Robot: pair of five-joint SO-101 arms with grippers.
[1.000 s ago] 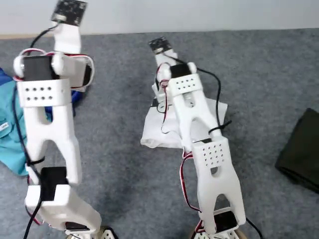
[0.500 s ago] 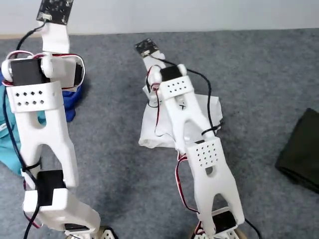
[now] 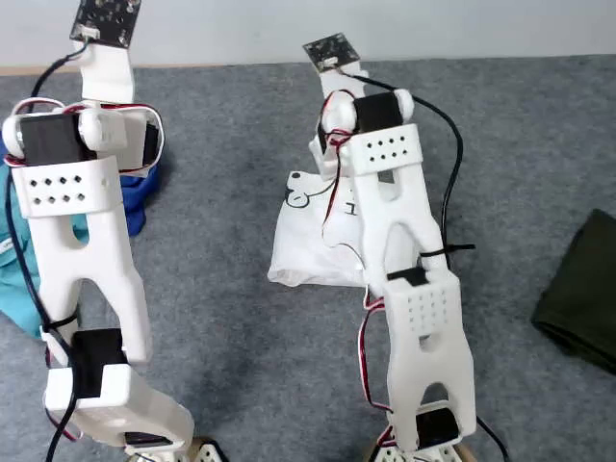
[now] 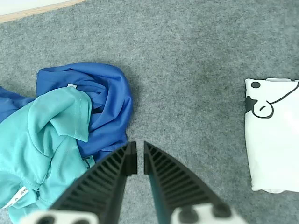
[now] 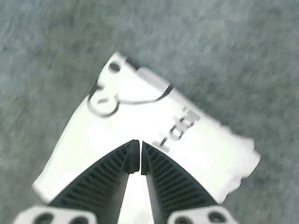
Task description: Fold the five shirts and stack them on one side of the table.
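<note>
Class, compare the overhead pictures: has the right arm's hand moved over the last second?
Yes. Against the white shirt, which stayed put, the right hand went first toward the left arm, then back and farther toward the table's far edge.

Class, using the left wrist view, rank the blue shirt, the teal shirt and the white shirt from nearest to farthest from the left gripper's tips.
Measured from the left gripper:
1. Blue shirt: crumpled, its edge right beside the tips.
2. Teal shirt: partly over the blue one, slightly further out on the same side.
3. White shirt: folded, well off on the opposite side.
</note>
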